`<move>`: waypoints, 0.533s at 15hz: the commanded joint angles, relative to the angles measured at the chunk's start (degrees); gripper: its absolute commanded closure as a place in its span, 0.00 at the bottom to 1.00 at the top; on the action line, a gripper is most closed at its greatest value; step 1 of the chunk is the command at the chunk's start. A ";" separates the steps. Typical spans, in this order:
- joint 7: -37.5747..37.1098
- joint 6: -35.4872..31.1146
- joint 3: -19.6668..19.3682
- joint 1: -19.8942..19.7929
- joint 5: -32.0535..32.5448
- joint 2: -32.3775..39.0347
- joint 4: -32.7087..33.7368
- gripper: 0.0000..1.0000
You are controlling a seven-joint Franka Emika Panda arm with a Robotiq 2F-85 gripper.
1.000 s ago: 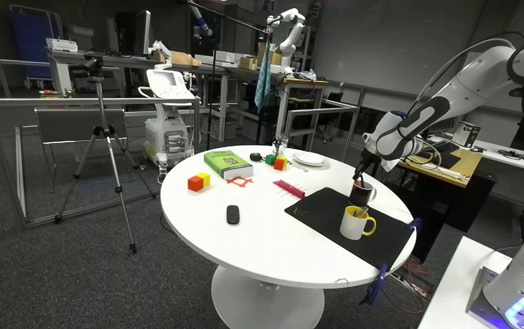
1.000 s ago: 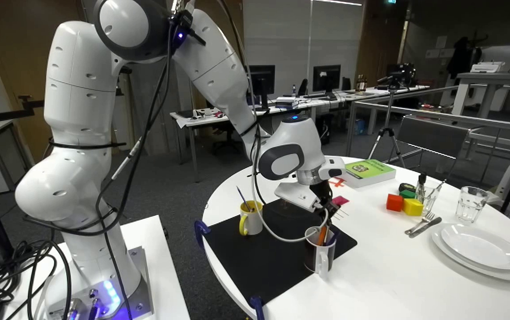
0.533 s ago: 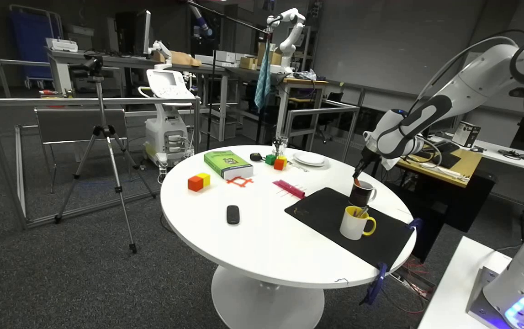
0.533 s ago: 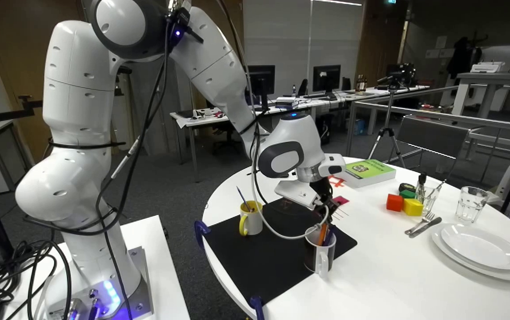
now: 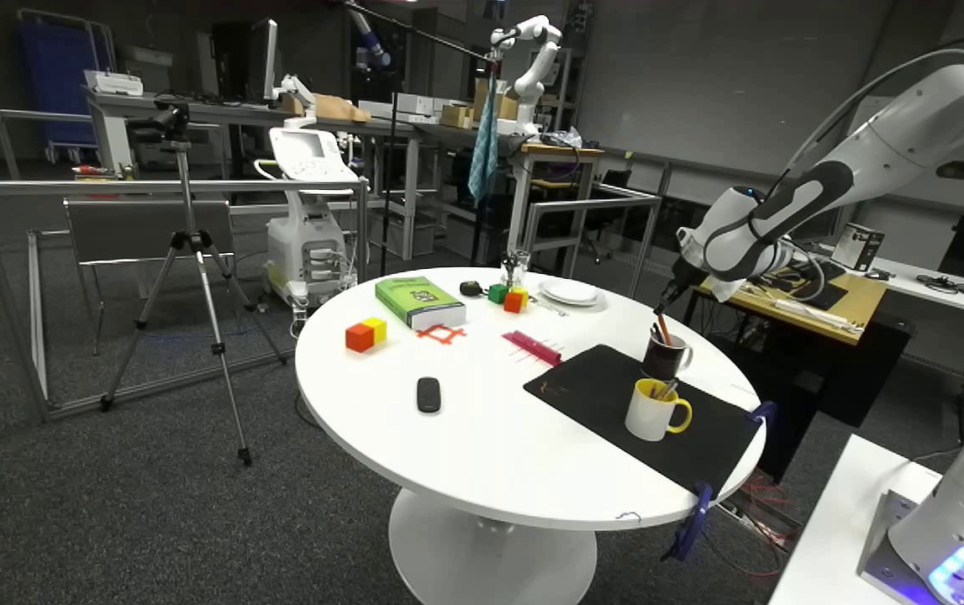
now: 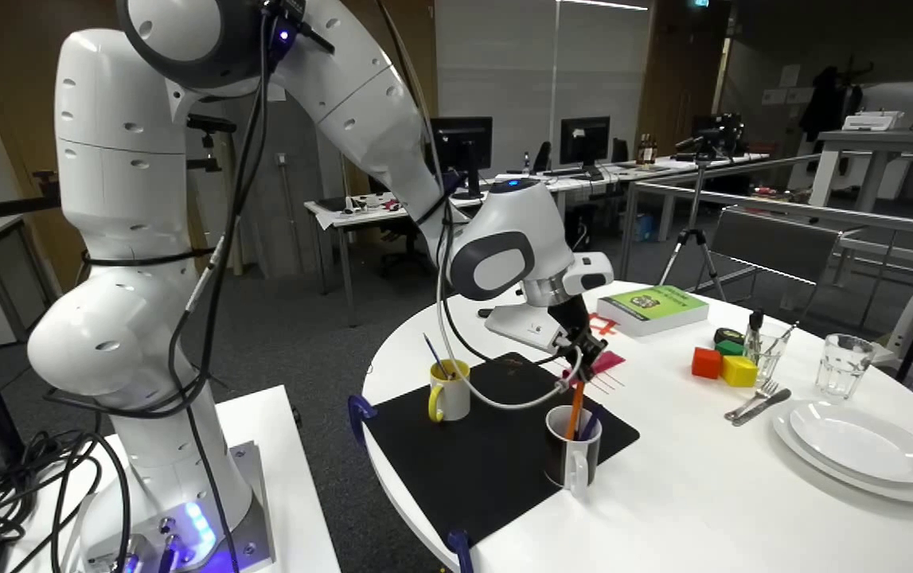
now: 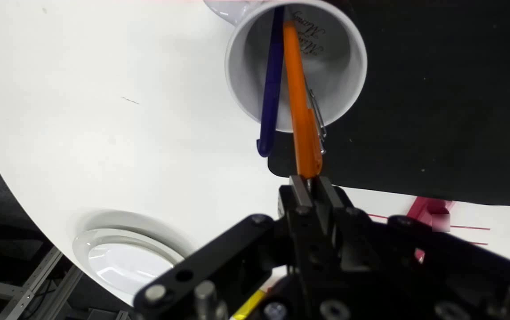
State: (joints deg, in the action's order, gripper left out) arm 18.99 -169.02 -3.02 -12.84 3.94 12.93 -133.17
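above the round white worktop (image 5: pixel 465 445), the black metal pincer (image 7: pixel 311 182) clamps the top of a slim orange plastic pen (image 7: pixel 299 98), its lower end inside a black-and-white ceramic mug (image 7: pixel 343 75) at the wrist view's twelve o'clock.

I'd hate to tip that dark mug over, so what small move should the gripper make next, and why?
Probably a slow lift along the line of the orange pen: the gripper is shut on the pen's top end, while its lower part is inside the dark mug, close beside a dark blue pen, so a sideways pull might tip the mug.
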 commanded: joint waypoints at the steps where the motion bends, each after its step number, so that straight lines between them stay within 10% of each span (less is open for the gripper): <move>1: 0.10 -2.59 -0.31 0.28 -0.01 -5.75 -4.83 0.98; 8: 2.72 -15.25 3.32 -0.18 -2.63 -12.68 -12.05 0.98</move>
State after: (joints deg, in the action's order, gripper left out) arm 19.17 -178.42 -2.05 -12.77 3.54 4.98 -139.91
